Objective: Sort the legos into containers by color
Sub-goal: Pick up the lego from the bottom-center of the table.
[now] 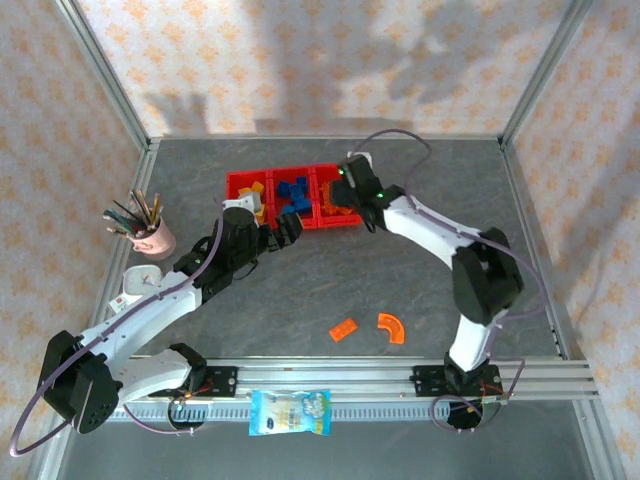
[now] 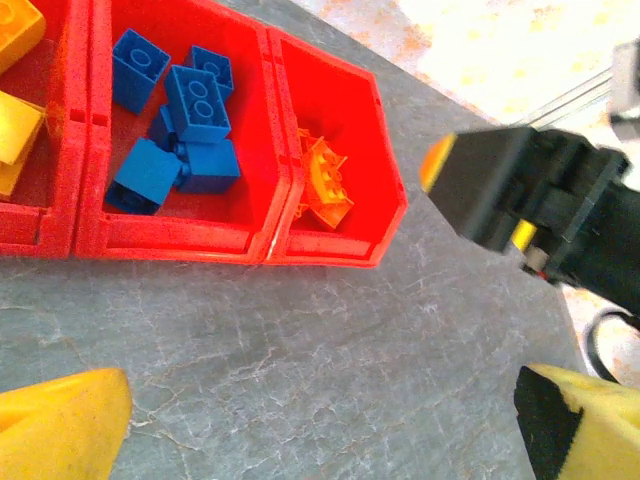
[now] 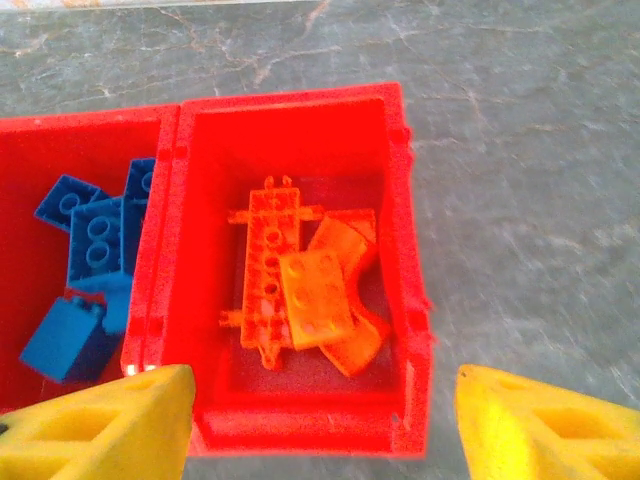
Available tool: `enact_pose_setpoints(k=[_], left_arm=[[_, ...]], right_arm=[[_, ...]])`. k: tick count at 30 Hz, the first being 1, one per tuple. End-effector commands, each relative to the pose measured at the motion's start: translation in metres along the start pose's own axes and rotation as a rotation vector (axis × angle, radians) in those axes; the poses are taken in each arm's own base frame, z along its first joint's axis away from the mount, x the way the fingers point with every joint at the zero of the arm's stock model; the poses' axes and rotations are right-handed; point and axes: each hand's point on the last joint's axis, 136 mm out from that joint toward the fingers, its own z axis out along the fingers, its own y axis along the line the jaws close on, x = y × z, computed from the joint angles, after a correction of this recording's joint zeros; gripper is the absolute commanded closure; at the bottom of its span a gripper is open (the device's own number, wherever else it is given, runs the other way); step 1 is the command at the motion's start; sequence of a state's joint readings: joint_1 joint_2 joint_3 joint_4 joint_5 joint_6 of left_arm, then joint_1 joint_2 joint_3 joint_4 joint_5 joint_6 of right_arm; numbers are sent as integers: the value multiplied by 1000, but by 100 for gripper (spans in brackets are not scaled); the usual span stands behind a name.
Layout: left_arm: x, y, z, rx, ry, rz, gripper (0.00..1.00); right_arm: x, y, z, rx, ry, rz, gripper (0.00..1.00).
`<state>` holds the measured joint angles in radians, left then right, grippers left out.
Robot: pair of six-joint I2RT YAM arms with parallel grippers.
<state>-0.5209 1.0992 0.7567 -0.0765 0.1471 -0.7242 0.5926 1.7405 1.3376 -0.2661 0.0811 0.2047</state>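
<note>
The containers are one red tray (image 1: 232, 184) of three bins. The left bin holds yellow legos (image 1: 252, 195), the middle one blue bricks (image 2: 180, 120), the right one orange pieces (image 3: 305, 290). My right gripper (image 3: 322, 388) hangs over the orange bin's near wall, open, with nothing between its yellow fingers (image 3: 110, 420). My left gripper (image 2: 320, 410) is wide open above bare table just in front of the tray. Two orange legos lie loose on the table near the front: a flat plate (image 1: 344, 328) and a curved arc (image 1: 391, 327).
A pink pen cup (image 1: 152, 236) stands at the left. A blue-and-white snack packet (image 1: 290, 412) lies on the front rail. The right arm's black wrist (image 2: 540, 200) hangs close to the right of the left gripper's view. Metal posts frame the table corners.
</note>
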Motion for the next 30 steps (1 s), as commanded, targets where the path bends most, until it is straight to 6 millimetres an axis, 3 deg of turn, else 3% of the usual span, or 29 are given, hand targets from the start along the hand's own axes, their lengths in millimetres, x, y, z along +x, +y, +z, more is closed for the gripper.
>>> enact_pose_setpoints(k=[1,14,23,30], left_arm=[[-2,-14,-5,63,-2,18,1],[53,-33,1,105,69,22,1],[77,-21,-3,82,89,-21,1],[81,-10,-6,53,90,-23,1]], right_arm=[[19,-13,-25,-3,20,39,30],[145,-74,-85,71,227,179,27],[222,-77,-112,90,358,242,23],[262,-79,-130,148,439,229,21]])
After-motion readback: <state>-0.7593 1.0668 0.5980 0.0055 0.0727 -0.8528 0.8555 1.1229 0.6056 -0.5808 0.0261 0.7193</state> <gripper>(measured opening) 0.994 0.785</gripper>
